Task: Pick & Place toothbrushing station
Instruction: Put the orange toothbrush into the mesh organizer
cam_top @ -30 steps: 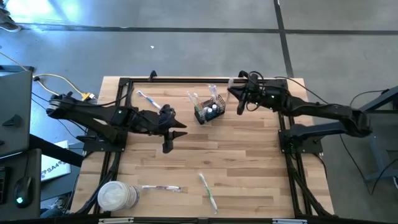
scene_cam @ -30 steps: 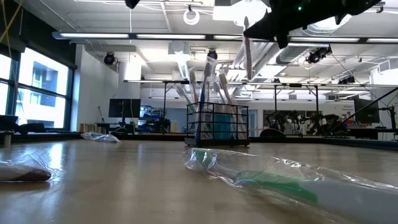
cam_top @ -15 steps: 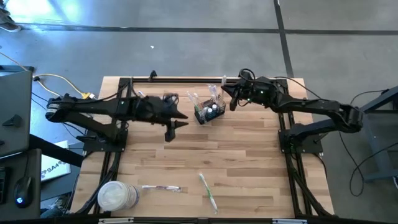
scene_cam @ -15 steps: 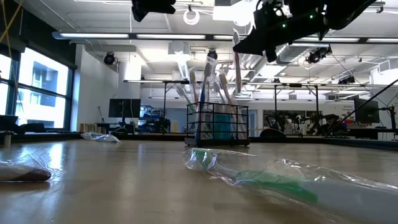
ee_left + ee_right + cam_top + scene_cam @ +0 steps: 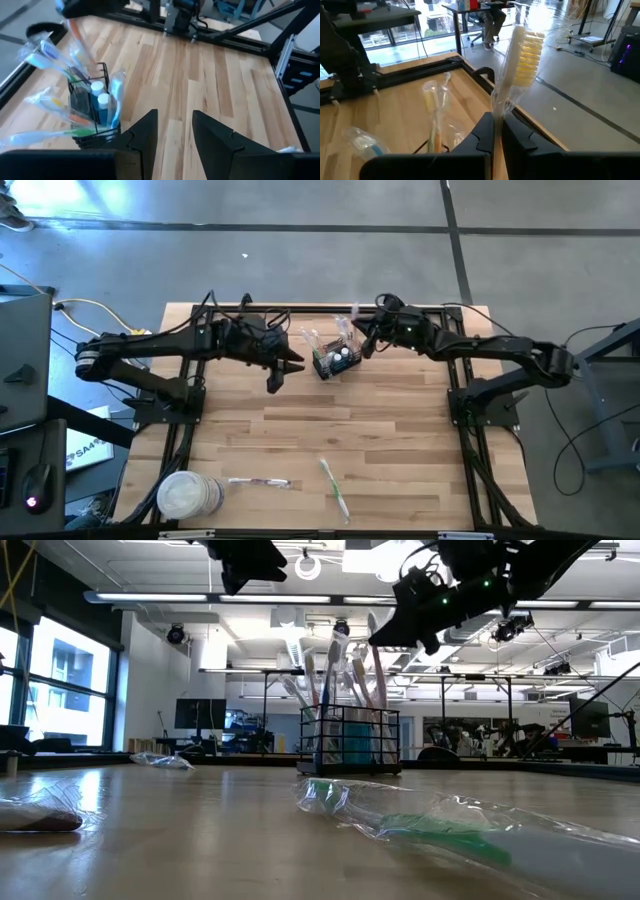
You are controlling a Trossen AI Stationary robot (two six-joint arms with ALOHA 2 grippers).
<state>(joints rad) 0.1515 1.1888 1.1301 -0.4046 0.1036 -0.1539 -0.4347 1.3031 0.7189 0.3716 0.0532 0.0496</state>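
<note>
The right gripper (image 5: 362, 345) is pinched on a wrapped toothbrush (image 5: 520, 65) with a yellow-bristled head, its two fingers (image 5: 485, 132) pressed tight against the handle. It hangs above the far edge of the worktop (image 5: 400, 440), just beside the toothbrushing station (image 5: 334, 360), and in the low view the brush slants down toward the basket's open top.

The left gripper (image 5: 276, 380) hovers on the other side of the basket, near it but not touching, fingers (image 5: 142, 135) spread apart with nothing between them.

The toothbrushing station, a small black wire-mesh basket, stands upright near the middle of the worktop's far edge, between the two grippers. Several wrapped toothbrushes (image 5: 335, 665) stick up out of it and lean outward, and two small white-capped bottles (image 5: 98, 98) sit inside.

Toward the near edge lie another wrapped toothbrush (image 5: 258, 482) and a green-handled toothbrush in wrapping (image 5: 335, 489). A round white tub (image 5: 187, 496) sits at the near left corner.
</note>
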